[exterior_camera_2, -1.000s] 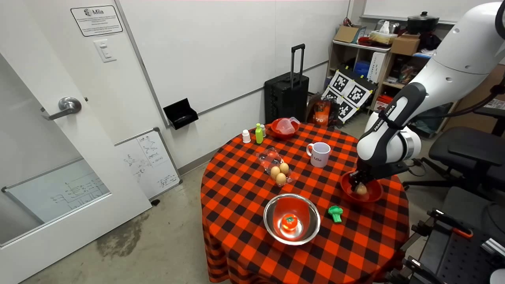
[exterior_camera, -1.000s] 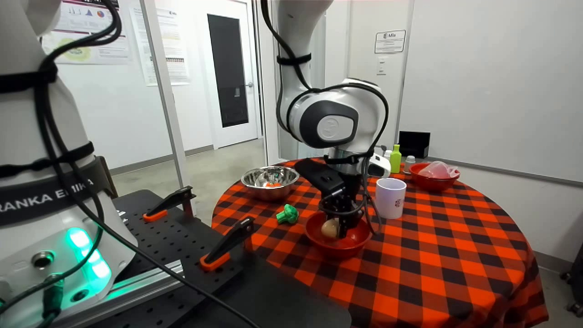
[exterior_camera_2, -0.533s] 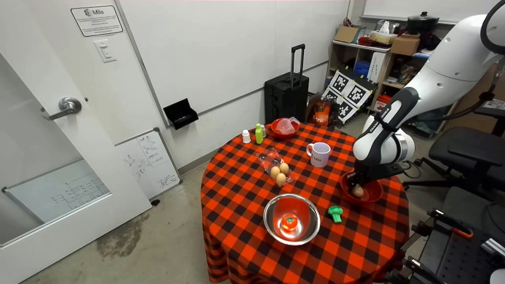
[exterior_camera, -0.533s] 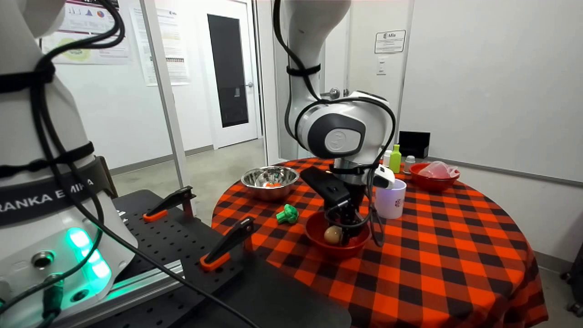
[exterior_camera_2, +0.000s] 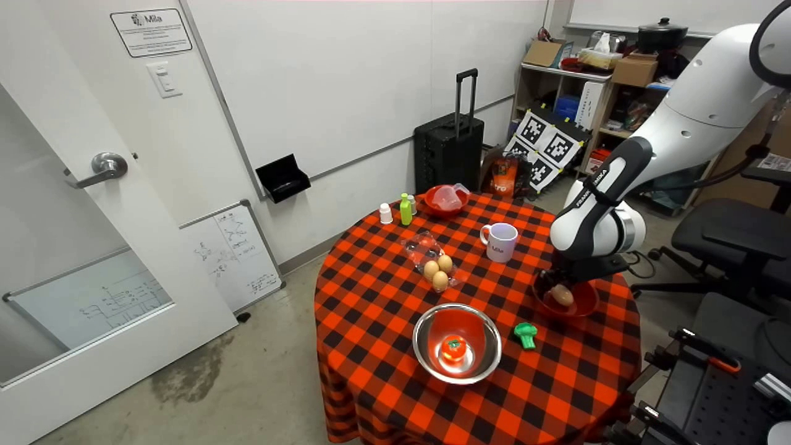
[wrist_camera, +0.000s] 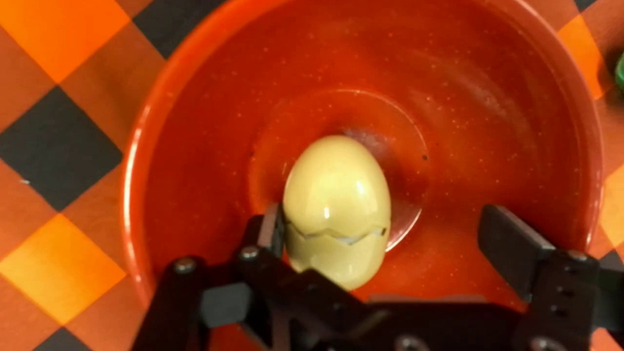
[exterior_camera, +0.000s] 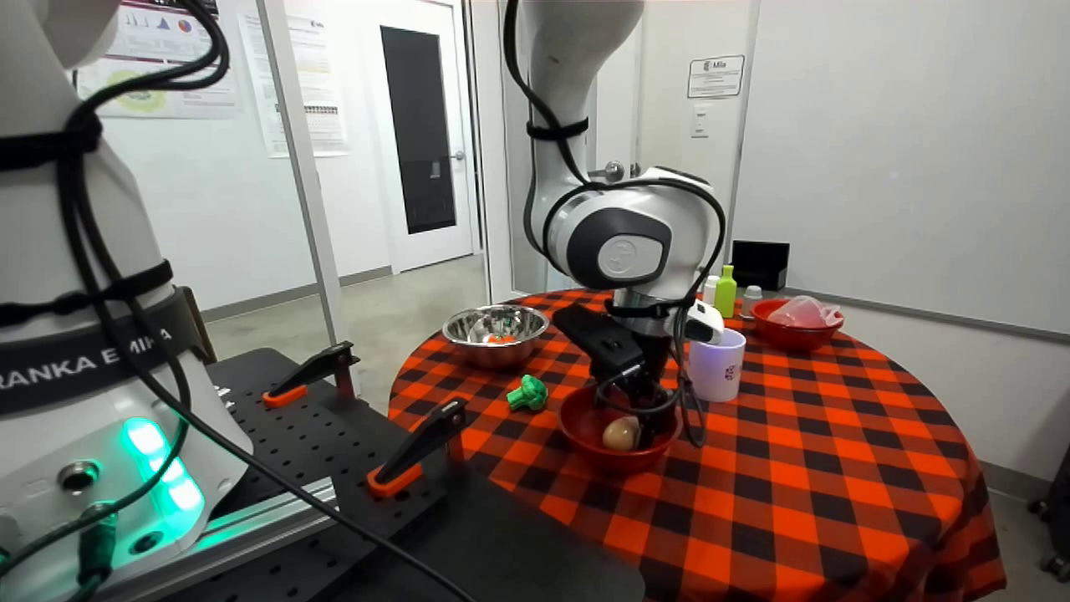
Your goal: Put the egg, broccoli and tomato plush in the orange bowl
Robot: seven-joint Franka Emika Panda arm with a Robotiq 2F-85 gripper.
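The checked tabletop [exterior_camera_2: 383, 334] stretches out beneath the claw [wrist_camera: 382, 222]. The steel bowl [exterior_camera: 495, 358] stands well apart from the claw; its walls look steep enough to leave a spread claw little room, so a careless descent there could clip its rim. The orange bowl [wrist_camera: 204, 112] is directly under the claw, which reaches down inside it. The claw itself is spread wide and pinches nothing: one finger [wrist_camera: 269, 229] is touching the egg [wrist_camera: 337, 209] or just beside it, I cannot tell which, and the opposite one stands near the bowl's wall. Should the claw go up with a sideways drift, that outer finger may catch the rim and drag or tip the bowl.

The white mug [exterior_camera_2: 500, 242] is near the claw, outside the bowl, where a wide swing could knock it. The broccoli [exterior_camera_2: 526, 335] lies directly on the tabletop, off the claw's egg-free side; its lumpy form could twist in a lopsided grip. The tomato [exterior_camera_2: 453, 349] sits in the steel bowl, farther out on that same side, and a grazing finger would probably just push it around.

The egg lies on its side at the bottom of the orange bowl, within the claw's spread, so its placing looks done. Being glossy, it may roll if the near finger sweeps it, and closing too soon would take it up again.
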